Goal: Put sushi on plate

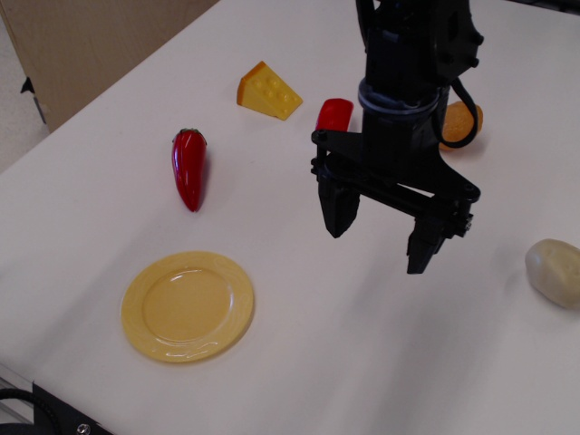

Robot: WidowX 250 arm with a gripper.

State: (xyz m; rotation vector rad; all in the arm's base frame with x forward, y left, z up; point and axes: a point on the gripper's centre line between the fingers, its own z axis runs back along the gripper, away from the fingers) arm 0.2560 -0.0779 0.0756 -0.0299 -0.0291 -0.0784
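The sushi (333, 114), a small glossy red slab, lies on the white table behind my arm, partly hidden by it. The yellow plate (188, 306) sits empty near the front left of the table. My gripper (381, 237) hangs open and empty above the table, nearer the camera than the sushi and to the right of the plate. Its two dark fingers (341, 214) stand well apart.
A red chili pepper (189, 168) lies left of the gripper. A yellow cheese wedge (268, 91) sits at the back, left of the sushi. An orange item (461, 125) is partly hidden behind the arm. A pale rounded object (555, 272) lies at the right edge.
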